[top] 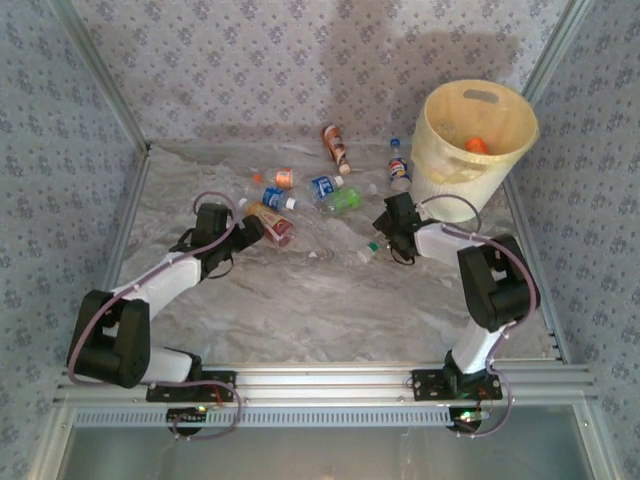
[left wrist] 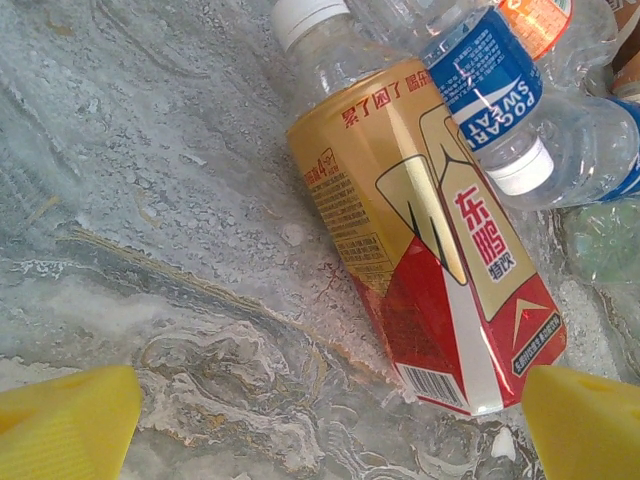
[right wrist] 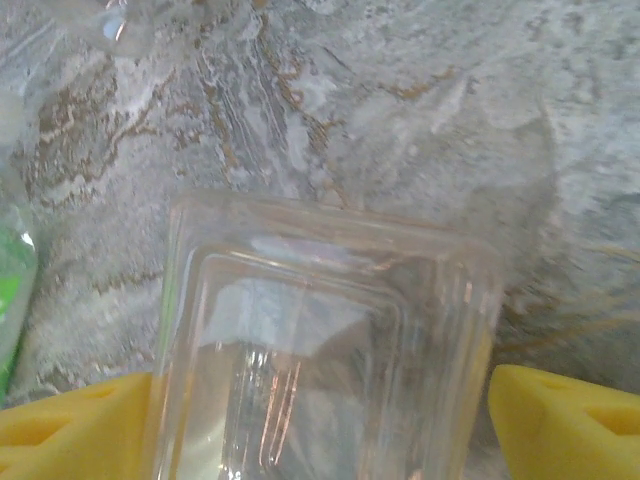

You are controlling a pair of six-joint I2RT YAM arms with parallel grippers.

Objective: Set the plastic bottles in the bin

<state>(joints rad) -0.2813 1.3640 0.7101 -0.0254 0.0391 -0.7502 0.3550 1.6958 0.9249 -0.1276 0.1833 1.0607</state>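
Close up, the right gripper (right wrist: pixel 320 420) straddles a clear square-sided plastic bottle (right wrist: pixel 330 340) lying on the marbled table (right wrist: pixel 400 120) — yellow pads (right wrist: pixel 560 420) spread, not pinching. Probably light, slick, crushable; grip mid-body. The left gripper (left wrist: pixel 325 420) is spread over a gold-and-red labelled bottle (left wrist: pixel 420 250). Far right, a pale yellow round bin (top: pixel 455 195) holds something orange (top: pixel 477 145).

Bare tabletop (top: pixel 320 310) along near edge: free passage. Clustered bottles (top: pixel 325 186) crowding far centre. Bin (top: pixel 450 185) filling far right corner, mouth open above. Walls (top: pixel 50 150) enclosing three sides.
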